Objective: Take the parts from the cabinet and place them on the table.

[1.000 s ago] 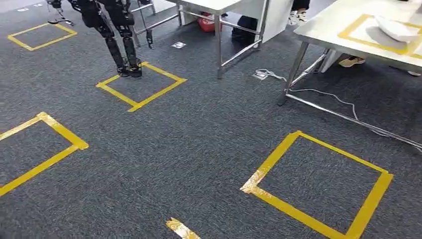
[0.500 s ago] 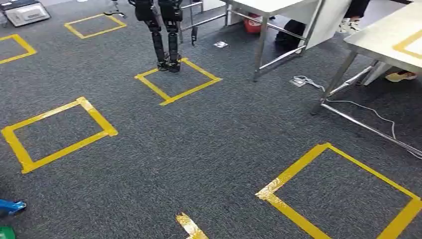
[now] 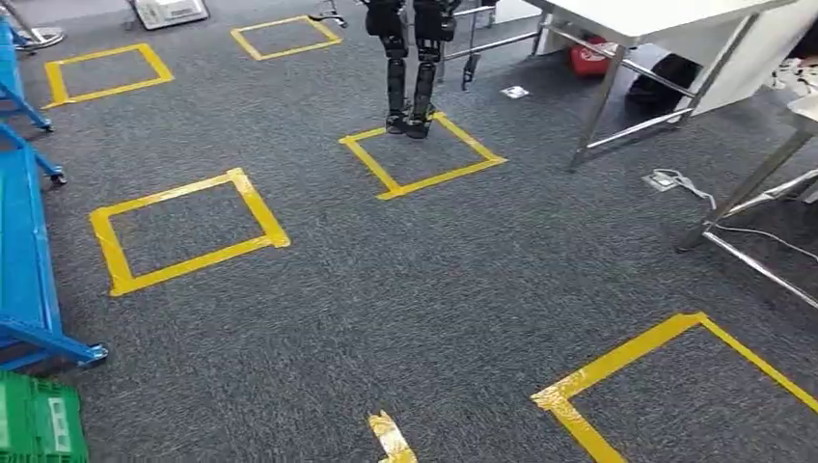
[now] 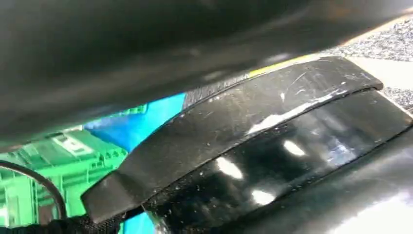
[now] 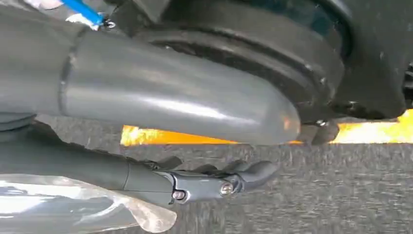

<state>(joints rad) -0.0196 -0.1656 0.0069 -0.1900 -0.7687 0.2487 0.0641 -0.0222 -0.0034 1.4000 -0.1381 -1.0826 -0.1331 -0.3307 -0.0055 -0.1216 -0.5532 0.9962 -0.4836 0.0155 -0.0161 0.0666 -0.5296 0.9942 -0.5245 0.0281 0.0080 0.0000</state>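
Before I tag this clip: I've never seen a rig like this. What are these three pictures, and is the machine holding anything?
This is a walking humanoid robot with three cameras. The head view looks forward and down from its body. It shows grey carpet marked with yellow tape squares, another robot's legs at one square, a white table on metal legs at upper right, and a blue rack and green crate at the left.

The other two cameras sit at its wrists, so those pictures look turned. The right wrist view shows the right robot hand: a thick grey thumb and darker fingers, over carpet and tape. Crumpled clear plastic lies beside the fingers. I cannot tell whether it is held.
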